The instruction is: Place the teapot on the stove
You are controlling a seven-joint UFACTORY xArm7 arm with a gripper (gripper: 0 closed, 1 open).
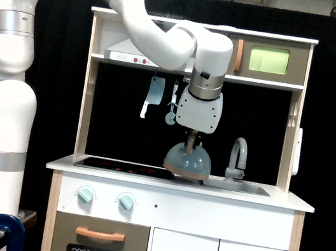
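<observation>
The grey-blue teapot (pixel 188 161) hangs slightly tilted just above the counter, at the right end of the black stove (pixel 123 167). Its tan base rim sits a little off the surface, lower on the exterior view's right. My gripper (pixel 191 141) comes down from above and is shut on the teapot's tan loop handle. The fingertips are mostly hidden behind the handle and the white wrist housing.
A grey faucet (pixel 237 156) and sink basin (pixel 241 187) lie just to the exterior view's right of the teapot. A toy cleaver (pixel 153 95) and utensil (pixel 172 104) hang from the rail behind. The shelf (pixel 196 72) is overhead.
</observation>
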